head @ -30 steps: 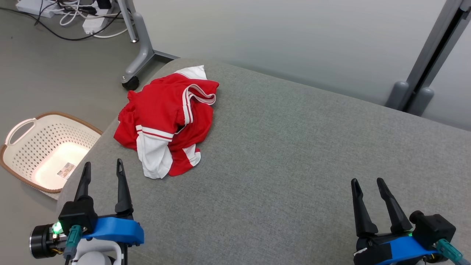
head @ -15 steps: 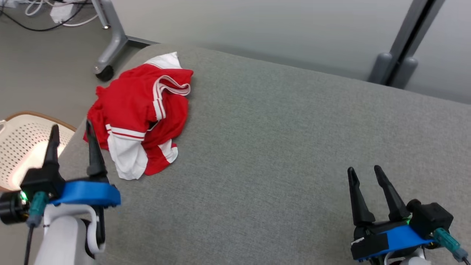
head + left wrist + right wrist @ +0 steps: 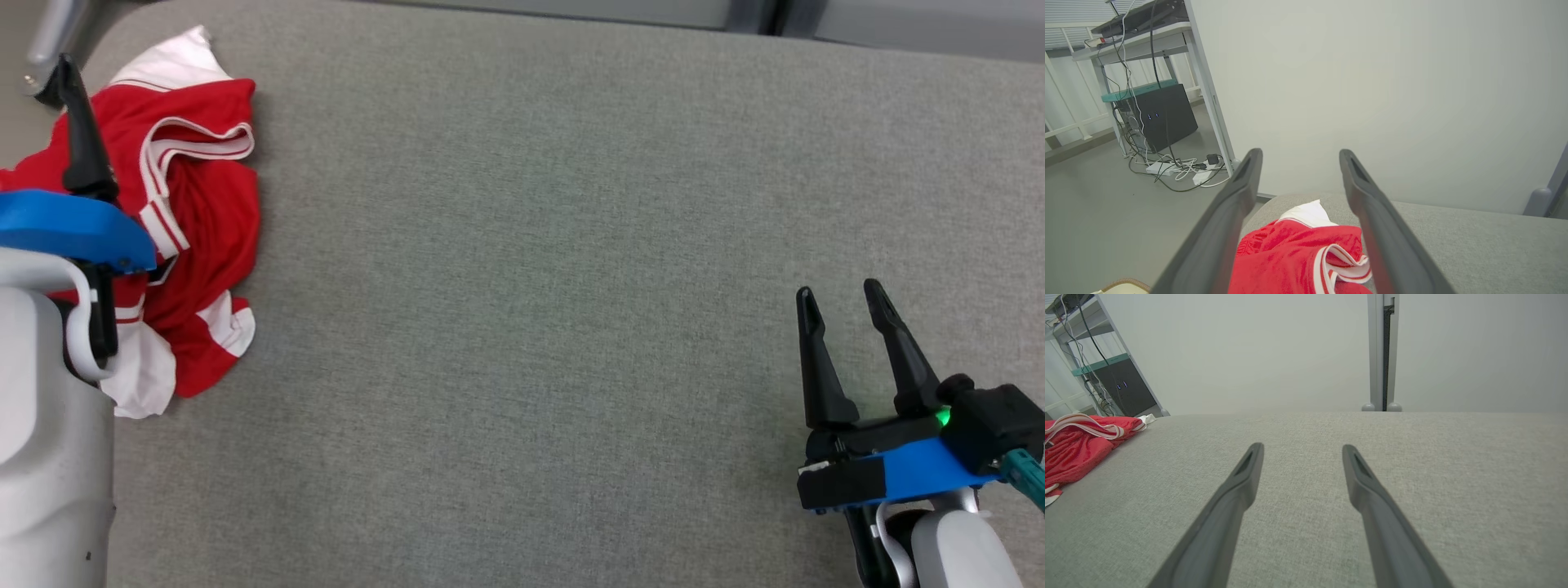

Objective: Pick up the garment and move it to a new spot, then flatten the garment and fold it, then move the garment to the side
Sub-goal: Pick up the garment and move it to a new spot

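Crumpled red-and-white jersey garment (image 3: 196,204), at grey fabric surface (image 3: 531,286) edge. Open: left end effector (image 3: 1298,157) over it, right end effector (image 3: 841,298) well apart. Risk: a shallow pinch may drag it off.

Grey cushioned surface lying before a plain pale wall in a softly lit room.

The woven grey surface (image 3: 571,245) is spreading wide, and its far edge is meeting a bare, pale wall (image 3: 1372,81) that is taking even, soft light. A grey upright post (image 3: 1383,351) with a dark slot is rising against that wall, standing on two rounded feet just behind the surface. Off the surface's left end, a smooth grey floor (image 3: 1094,212) is running back to a metal-framed desk (image 3: 1143,36). Beneath the desk a black box (image 3: 1159,114) with small lit dots is sitting under a teal board (image 3: 1135,90). White power strips and tangled cables (image 3: 1180,167) are lying on the floor by the desk leg. White rails (image 3: 1069,122) are lining the far left.
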You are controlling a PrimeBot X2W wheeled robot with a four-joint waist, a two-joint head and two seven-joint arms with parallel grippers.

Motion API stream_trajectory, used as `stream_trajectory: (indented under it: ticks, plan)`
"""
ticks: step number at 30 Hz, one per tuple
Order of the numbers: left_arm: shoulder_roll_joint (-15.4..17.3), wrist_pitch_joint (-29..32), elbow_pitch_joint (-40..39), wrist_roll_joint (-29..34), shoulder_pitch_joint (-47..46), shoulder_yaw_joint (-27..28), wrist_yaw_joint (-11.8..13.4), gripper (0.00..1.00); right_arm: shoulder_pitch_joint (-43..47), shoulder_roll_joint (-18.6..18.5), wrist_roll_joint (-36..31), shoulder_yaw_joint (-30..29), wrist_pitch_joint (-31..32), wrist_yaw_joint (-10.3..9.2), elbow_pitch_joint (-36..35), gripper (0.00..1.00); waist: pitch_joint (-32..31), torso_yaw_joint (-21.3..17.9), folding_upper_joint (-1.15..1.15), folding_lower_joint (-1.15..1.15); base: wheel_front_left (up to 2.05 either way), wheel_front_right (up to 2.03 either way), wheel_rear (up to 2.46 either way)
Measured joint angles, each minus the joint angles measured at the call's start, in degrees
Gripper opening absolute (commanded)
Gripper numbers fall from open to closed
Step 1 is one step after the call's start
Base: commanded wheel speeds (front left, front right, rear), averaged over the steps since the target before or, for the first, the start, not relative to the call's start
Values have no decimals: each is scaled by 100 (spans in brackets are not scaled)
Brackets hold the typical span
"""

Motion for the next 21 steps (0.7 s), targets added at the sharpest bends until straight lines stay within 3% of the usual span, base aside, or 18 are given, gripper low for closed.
stream_trajectory:
  ticks: [9,21]
  plan:
    - [105,790,1585,-109,-493,-116,-199,100,-86,1,-75,-97,52,0,-246,100,393,-153,0,-1,0,0,0]
    - [-115,1809,2919,-439,-597,-293,-533,100,-105,1,-99,-30,114,0,-283,100,353,-57,0,-2,0,0,0]
